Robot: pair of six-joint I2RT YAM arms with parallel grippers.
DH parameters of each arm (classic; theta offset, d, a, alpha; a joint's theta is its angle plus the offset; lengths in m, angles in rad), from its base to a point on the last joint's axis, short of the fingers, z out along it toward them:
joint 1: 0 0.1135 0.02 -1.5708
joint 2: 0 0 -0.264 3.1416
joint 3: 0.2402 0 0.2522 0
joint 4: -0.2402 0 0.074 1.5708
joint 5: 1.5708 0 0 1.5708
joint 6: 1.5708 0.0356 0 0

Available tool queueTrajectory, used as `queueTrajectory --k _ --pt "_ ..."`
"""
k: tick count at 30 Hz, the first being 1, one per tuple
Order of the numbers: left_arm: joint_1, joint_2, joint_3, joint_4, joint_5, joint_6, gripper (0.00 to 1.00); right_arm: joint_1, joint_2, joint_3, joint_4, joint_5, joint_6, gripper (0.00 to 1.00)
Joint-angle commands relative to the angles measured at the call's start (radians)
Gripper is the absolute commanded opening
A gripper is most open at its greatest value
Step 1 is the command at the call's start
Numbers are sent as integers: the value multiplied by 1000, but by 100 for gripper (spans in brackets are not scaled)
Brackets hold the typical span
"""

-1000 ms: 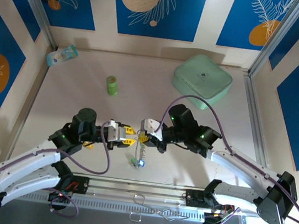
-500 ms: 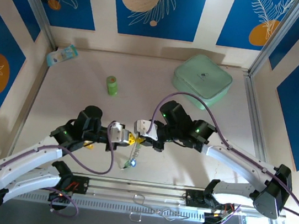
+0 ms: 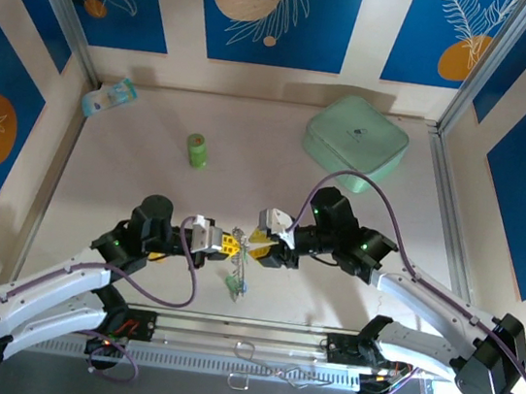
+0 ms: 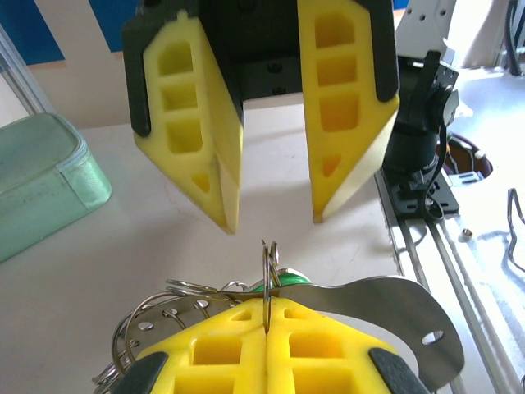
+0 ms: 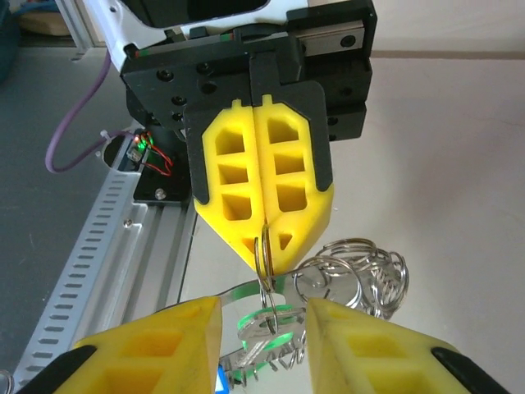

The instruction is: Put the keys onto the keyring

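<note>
My left gripper (image 3: 229, 243) is shut on the keyring (image 4: 268, 267), a thin silver loop standing on edge between its yellow fingertips (image 4: 238, 324). In the right wrist view the same keyring (image 5: 263, 254) sticks out of the left gripper's closed tip. A green-headed key (image 5: 268, 324) hangs on it, beside a bunch of smaller rings (image 5: 361, 271). My right gripper (image 3: 259, 244) faces the left one, open. Its fingers (image 5: 176, 332) stand either side of the hanging key without touching the loop. The keys (image 3: 238, 280) dangle below both grippers.
A green bottle (image 3: 196, 149) stands at mid-left and a mint case (image 3: 354, 141) at the back right. A small packet (image 3: 108, 97) lies in the back left corner. A metal rail (image 3: 253, 338) runs along the near edge. A flat metal tag (image 4: 394, 300) hangs with the bunch.
The right gripper has opened and let go of the keyring. The left gripper closed on it and keeps hold. The bunch has shifted slightly right.
</note>
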Motion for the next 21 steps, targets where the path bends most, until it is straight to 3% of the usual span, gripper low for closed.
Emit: queueTrajectory --k 1,12,15,19,21 --pt "-7 -4 -4 110 54 -42 0 -2 -5 -18 72 -51 41 34" --pt "-7 11 -2 127 68 -51 0 8 28 -8 115 -68 50 24" --pt "-6 11 -1 128 69 -49 0 12 38 -5 120 -66 48 18" --pt "-8 11 8 104 51 -36 0 14 40 3 119 -66 47 1" --pt "-7 5 25 50 18 -11 23 14 35 7 104 -55 36 0"
